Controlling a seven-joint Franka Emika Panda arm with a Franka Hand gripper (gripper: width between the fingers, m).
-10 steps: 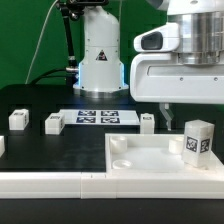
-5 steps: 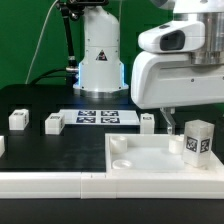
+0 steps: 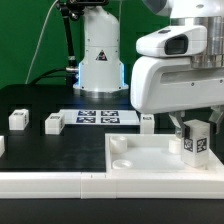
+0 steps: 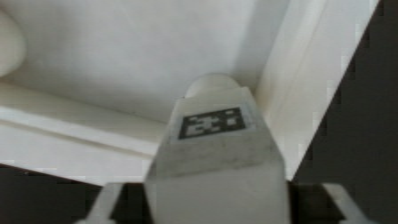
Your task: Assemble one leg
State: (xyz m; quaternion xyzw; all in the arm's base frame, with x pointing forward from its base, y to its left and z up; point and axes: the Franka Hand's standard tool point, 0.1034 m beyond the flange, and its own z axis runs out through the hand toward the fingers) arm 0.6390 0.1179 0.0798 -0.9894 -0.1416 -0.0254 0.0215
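Observation:
One leg [image 3: 197, 140], a small white block with a black-and-white tag, stands upright on the far right of the large white panel [image 3: 150, 158]. My gripper [image 3: 186, 126] hangs right at it. In the wrist view the leg [image 4: 217, 140] fills the space between my fingers, tag side up. My gripper [image 4: 222, 205] is closed on the leg, with a dark pad between the leg and each finger [image 4: 118, 205]. The pads touch it.
Four more white legs stand on the black table: three at the exterior view's left [image 3: 18, 119] [image 3: 53, 123] and one by the panel's back edge [image 3: 147, 121]. The marker board [image 3: 97, 117] lies behind them. The robot base [image 3: 98, 50] stands at the back.
My gripper has come down a little while closing. The leg has turned a little, and the other parts have not moved.

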